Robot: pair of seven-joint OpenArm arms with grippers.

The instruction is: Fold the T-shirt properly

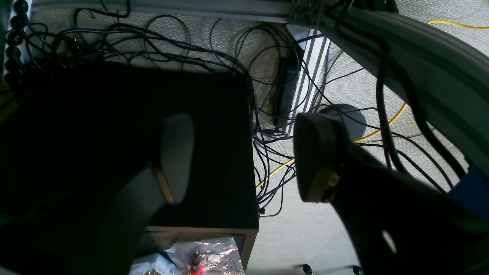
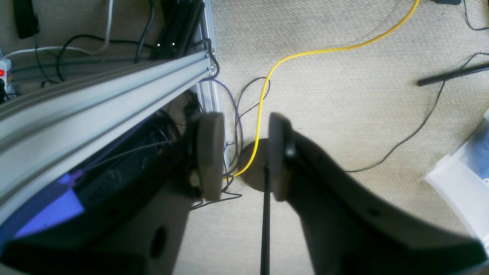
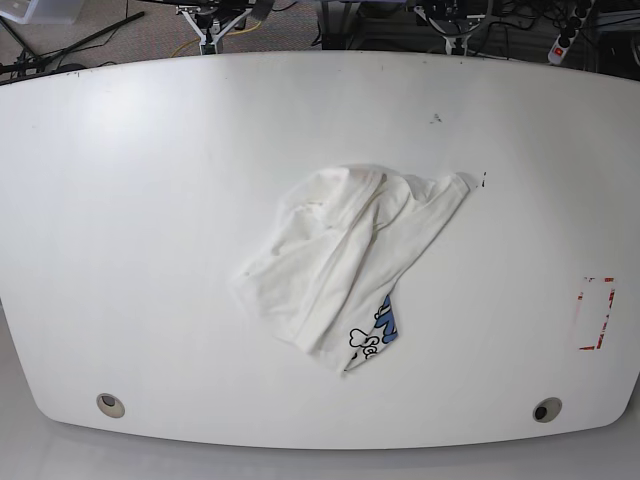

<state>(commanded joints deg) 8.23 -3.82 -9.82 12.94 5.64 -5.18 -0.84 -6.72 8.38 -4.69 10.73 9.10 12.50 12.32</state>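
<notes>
The white T-shirt (image 3: 335,255) lies crumpled in a heap at the middle of the white table (image 3: 120,200) in the base view. A bit of its blue and black print (image 3: 378,335) shows at its near edge. Neither wrist view shows the shirt. My left gripper (image 1: 244,152) is open and empty, hanging off the table over a black box (image 1: 214,160) and floor cables. My right gripper (image 2: 243,152) is open and empty, with its jaws moderately apart, over carpet and a yellow cable (image 2: 263,99). In the base view only parts of both arms show beyond the table's far edge.
A red-marked rectangle (image 3: 597,313) is on the table at the right. Two round holes (image 3: 111,404) (image 3: 546,410) sit near the front edge. An aluminium frame rail (image 2: 95,103) and tangled black cables (image 1: 267,114) lie below the grippers.
</notes>
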